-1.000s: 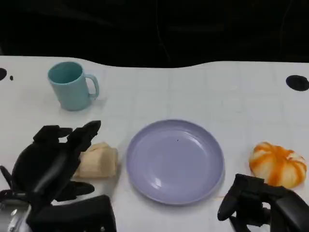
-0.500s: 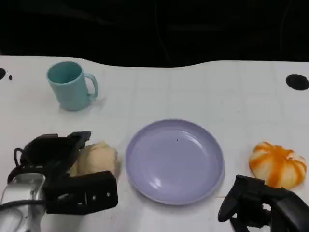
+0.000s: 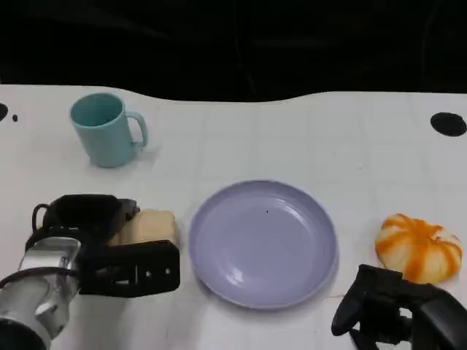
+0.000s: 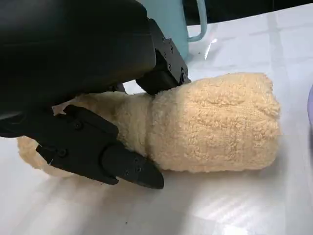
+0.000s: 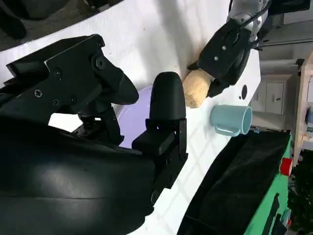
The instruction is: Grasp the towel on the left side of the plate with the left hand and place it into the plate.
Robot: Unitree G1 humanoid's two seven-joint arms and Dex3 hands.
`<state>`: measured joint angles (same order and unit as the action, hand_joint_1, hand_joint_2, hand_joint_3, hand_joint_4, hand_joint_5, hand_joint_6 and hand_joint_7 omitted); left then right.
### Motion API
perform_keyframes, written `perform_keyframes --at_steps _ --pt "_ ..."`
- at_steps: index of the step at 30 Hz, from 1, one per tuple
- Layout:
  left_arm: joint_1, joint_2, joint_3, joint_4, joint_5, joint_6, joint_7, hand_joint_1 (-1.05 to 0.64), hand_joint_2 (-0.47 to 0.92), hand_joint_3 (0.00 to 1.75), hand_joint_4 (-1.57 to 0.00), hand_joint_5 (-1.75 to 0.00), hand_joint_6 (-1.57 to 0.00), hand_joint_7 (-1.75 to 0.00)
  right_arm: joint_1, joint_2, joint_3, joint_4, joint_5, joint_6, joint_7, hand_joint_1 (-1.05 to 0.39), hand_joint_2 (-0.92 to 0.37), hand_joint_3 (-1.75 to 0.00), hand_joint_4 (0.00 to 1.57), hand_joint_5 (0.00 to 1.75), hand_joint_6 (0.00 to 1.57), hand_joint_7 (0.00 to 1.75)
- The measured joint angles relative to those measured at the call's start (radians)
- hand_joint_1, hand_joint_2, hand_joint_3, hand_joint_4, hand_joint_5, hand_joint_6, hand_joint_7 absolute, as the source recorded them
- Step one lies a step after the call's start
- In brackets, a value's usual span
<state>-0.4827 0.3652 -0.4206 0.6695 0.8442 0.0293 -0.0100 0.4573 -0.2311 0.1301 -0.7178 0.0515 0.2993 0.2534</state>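
Note:
A rolled beige towel [image 3: 151, 224] lies on the white table just left of the lilac plate [image 3: 263, 243]. My left hand [image 3: 98, 244] is wrapped around the towel's left half. In the left wrist view its fingers [image 4: 105, 154] press on both sides of the towel [image 4: 215, 122] and pinch a waist into it, while the towel still rests on the table. The right wrist view shows the same grip from afar, left hand [image 5: 224, 51] on the towel [image 5: 194, 89]. My right hand [image 3: 398, 312] rests near the table's front right with its fingers apart, holding nothing.
A teal mug [image 3: 106, 129] stands behind the towel at the back left. An orange-and-white pumpkin-shaped object [image 3: 419, 248] sits right of the plate, just beyond my right hand. Black dots mark the table near its left and right edges.
My left hand has turned slightly, dropped onto the towel and closed its fingers around it. The towel looks squeezed narrower. The right hand has stayed put.

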Motion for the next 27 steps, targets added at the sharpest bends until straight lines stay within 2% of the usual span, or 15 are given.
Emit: perform_keyframes --at_steps 1,2,3,5,6,7,9,13,15,17,19,20,21,23,27 --pt "-0.006 0.000 -0.003 0.014 -0.010 -0.011 0.012 -0.25 0.92 0.16 -0.89 -0.82 -1.12 -0.08 0.000 0.000 0.000 -0.001 0.000 0.000 0.000 -0.04 -0.60 -1.09 0.72 1.75 0.61 1.47" --pt "-0.008 0.000 -0.004 0.025 -0.019 -0.022 0.028 -0.24 0.92 0.14 -0.84 -1.20 -1.21 -0.17 0.000 0.000 0.000 -0.002 0.001 0.000 0.000 -0.04 -0.60 -1.09 0.72 1.75 0.61 1.47" --pt "-0.008 0.001 -0.005 0.035 -0.026 -0.035 0.049 -0.22 0.92 0.13 -0.81 -1.47 -1.10 -0.55 0.000 0.000 0.000 -0.003 0.001 0.000 0.000 -0.04 -0.60 -1.09 0.72 1.75 0.61 1.47" --pt "-0.007 0.005 -0.012 0.053 -0.030 -0.068 0.108 -0.23 0.92 0.20 -0.80 -1.69 -0.73 -1.43 0.000 0.000 0.000 -0.004 0.001 0.002 0.000 -0.04 -0.60 -1.10 0.72 1.75 0.61 1.47" --pt "-0.004 0.009 -0.017 0.059 -0.030 -0.083 0.138 -0.24 0.92 0.23 -0.80 -1.72 -0.65 -1.58 0.001 0.000 0.000 -0.005 0.002 0.002 0.000 -0.04 -0.60 -1.10 0.72 1.75 0.61 1.47" --pt "0.001 0.012 -0.022 0.061 -0.030 -0.095 0.165 -0.24 0.92 0.22 -0.80 -1.73 -0.60 -1.66 0.001 0.001 0.001 -0.005 0.002 0.002 0.000 -0.04 -0.60 -1.10 0.72 1.75 0.61 1.47" --pt "0.016 0.017 -0.024 0.062 -0.030 -0.120 0.224 -0.23 0.92 0.21 -0.81 -1.74 -0.56 -1.73 0.000 0.001 0.002 -0.005 0.001 0.002 0.000 -0.04 -0.60 -1.10 0.73 1.75 0.61 1.47" --pt "0.059 0.024 -0.022 0.053 -0.032 -0.175 0.349 -0.21 0.90 0.18 -0.83 -1.75 -0.56 -1.75 -0.003 0.002 0.008 -0.005 0.002 0.010 -0.002 -0.03 -0.60 -1.10 0.73 1.75 0.61 1.47" --pt "0.072 0.028 -0.022 0.049 -0.032 -0.192 0.389 -0.21 0.88 0.17 -0.81 -1.75 -0.61 -1.62 -0.004 0.003 0.012 -0.007 0.002 0.018 -0.003 -0.03 -0.60 -1.11 0.73 1.75 0.61 1.47" --pt "0.081 0.037 -0.015 0.021 -0.030 -0.193 0.418 -0.18 0.86 0.18 -0.83 -1.75 -0.64 -1.66 -0.005 0.004 0.016 -0.009 0.001 0.023 -0.005 -0.03 -0.59 -1.10 0.73 1.75 0.61 1.47" --pt "0.089 0.042 -0.002 -0.024 -0.030 -0.191 0.449 -0.16 0.84 0.20 -0.85 -1.75 -0.69 -1.58 -0.005 0.004 0.018 -0.011 0.001 0.023 -0.005 -0.04 -0.59 -1.10 0.73 1.75 0.62 1.47" --pt "0.090 0.043 0.002 -0.045 -0.030 -0.190 0.459 -0.16 0.82 0.23 -0.85 -1.75 -0.68 -1.60 -0.006 0.004 0.018 -0.011 0.000 0.023 -0.005 -0.04 -0.59 -1.10 0.73 1.75 0.62 1.47" --pt "0.091 0.044 0.005 -0.068 -0.030 -0.191 0.464 -0.15 0.72 0.45 -0.86 -1.75 -0.64 -1.69 -0.006 0.004 0.019 -0.012 0.000 0.023 -0.006 -0.04 -0.58 -1.10 0.73 1.75 0.62 1.47" --pt "0.093 0.045 0.012 -0.109 -0.030 -0.192 0.468 -0.16 0.60 0.73 -0.85 -1.75 -0.62 -1.73 -0.005 0.004 0.020 -0.013 0.000 0.023 -0.006 -0.05 -0.58 -1.10 0.73 1.75 0.62 1.47" --pt "0.099 0.045 0.038 -0.190 -0.043 -0.175 0.441 -0.14 0.47 0.96 -0.88 -1.75 -0.63 -1.75 -0.004 0.004 0.022 -0.019 0.000 0.032 -0.009 -0.04 -0.58 -1.10 0.73 1.75 0.62 1.47"
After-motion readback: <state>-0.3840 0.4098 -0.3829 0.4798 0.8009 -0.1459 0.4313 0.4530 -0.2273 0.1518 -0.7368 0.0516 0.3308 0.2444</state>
